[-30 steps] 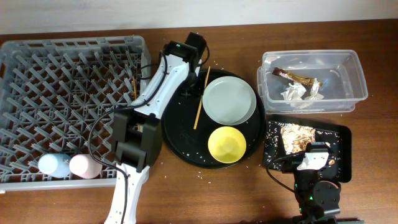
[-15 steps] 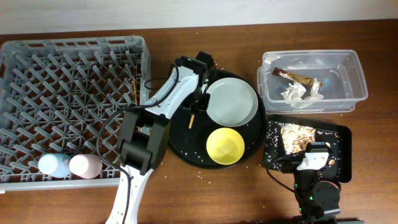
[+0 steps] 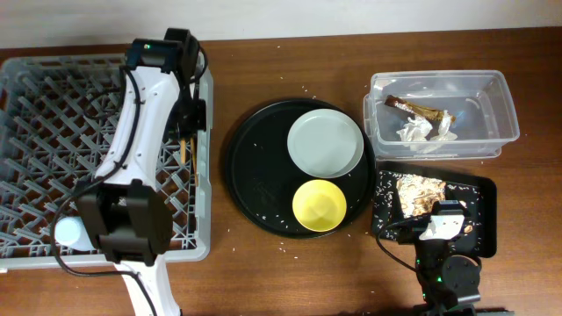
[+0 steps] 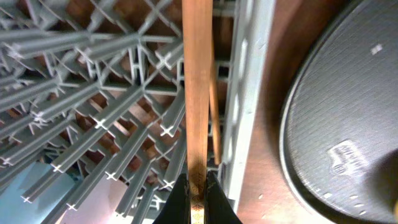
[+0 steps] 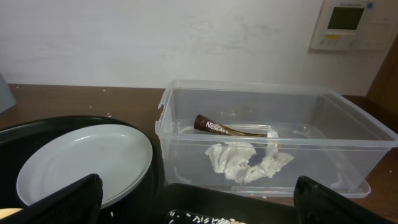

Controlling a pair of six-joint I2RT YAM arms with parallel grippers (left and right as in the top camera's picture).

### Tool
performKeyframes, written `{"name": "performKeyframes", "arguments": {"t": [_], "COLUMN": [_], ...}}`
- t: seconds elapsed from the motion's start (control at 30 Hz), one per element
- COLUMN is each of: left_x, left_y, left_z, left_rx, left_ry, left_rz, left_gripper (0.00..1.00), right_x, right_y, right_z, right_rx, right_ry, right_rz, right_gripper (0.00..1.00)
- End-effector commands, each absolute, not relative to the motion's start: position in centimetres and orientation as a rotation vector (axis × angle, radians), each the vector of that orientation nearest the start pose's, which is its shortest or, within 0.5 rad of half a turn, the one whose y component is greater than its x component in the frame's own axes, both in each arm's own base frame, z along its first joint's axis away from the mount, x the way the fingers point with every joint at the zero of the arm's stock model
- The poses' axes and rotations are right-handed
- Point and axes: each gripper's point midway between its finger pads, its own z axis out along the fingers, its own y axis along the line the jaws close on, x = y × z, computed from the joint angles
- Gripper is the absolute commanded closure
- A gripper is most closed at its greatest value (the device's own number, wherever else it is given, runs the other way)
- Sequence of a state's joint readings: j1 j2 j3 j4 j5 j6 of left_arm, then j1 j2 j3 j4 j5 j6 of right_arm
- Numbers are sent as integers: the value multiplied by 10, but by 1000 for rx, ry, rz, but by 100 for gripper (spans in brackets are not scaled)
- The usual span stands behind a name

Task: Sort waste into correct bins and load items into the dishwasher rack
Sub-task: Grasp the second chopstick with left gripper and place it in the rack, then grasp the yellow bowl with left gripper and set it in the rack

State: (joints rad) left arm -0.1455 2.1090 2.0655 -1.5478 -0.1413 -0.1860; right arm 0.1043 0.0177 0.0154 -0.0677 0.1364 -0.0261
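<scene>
Dark wooden table (image 3: 290,272) carries the grey peg-lattice dishwasher rack (image 3: 53,114). Loading is in hand: the left gripper (image 4: 198,190), pinched on a slim, smooth chopstick (image 4: 198,93), hangs over the rack's right edge, above the second chopstick (image 4: 215,134). Next, I judge: lower it between pegs and release. Right of the rack sit the round plate (image 3: 326,143) and yellow bowl (image 3: 320,204); the right gripper (image 5: 199,208) gapes wide.

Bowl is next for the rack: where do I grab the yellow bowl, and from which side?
Pinch the rim of the yellow bowl from above, one finger inside, one outside. It sits upright and open on the round black tray, so the thin rim is likely the only hold. Take the edge facing the dishwasher rack; the plate crowds its back edge.
</scene>
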Motion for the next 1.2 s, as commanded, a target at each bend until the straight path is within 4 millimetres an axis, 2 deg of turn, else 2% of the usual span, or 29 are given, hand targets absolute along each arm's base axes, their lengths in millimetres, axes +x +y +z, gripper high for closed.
{"name": "performKeyframes", "arguments": {"t": [0.0,0.03,0.07,0.1,0.13,0.17,0.23,0.3,0.37,0.4,0.43,0.53,0.6,0.7,1.03,1.1,1.17], "left_x": [385,387,389,390,391,396,396,387,368,352,336,296,270,252,253,273,274], "left_y": [-29,-29,-31,-34,-39,-42,-45,-43,-41,-39,-37,-26,-21,-20,-20,-28,-30], "left_z": [118,117,118,120,127,148,182,225,285,313,328,356,363,368,368,383,384], "left_rx": [15,-33,-50,-52,-54,-58,-61,-87,-122,-124,-123,-133,-135,-132,-133,-127,-124], "left_ry": [3210,3198,3187,3185,3173,3109,3018,2899,2719,2645,2612,2551,2552,2549,2550,2447,2447], "left_rz": [270,267,243,212,165,129,73,41,-11,-33,-39,-17,-9,-19,-20,-81,-92], "left_gripper": [100,91,74,66,25,1,1,1,1,1,1,1,1,1,1,1,1], "right_x": [246,246,246,246,246,246,246,246,246,246,246,246,246,246,246,246,246], "right_y": [1,1,1,1,1,1,1,1,1,1,1,1,1,1,1,1,1], "right_z": [157,157,157,157,157,157,157,157,157,157,157,157,157,157,157,157,157], "right_rx": [7,7,7,7,7,7,7,7,7,7,7,7,7,7,7,7,7], "right_ry": [1647,1647,1647,1647,1647,1647,1647,1647,1647,1647,1647,1647,1647,1647,1647,1647,1647], "right_rz": [-51,-51,-51,-51,-51,-51,-51,-51,-51,-51,-51,-51,-51,-51,-51,-51,-51], "right_gripper": [2,2,2,1,2,2,2,2,2,2,1,2,1,2,2,2,2]}}
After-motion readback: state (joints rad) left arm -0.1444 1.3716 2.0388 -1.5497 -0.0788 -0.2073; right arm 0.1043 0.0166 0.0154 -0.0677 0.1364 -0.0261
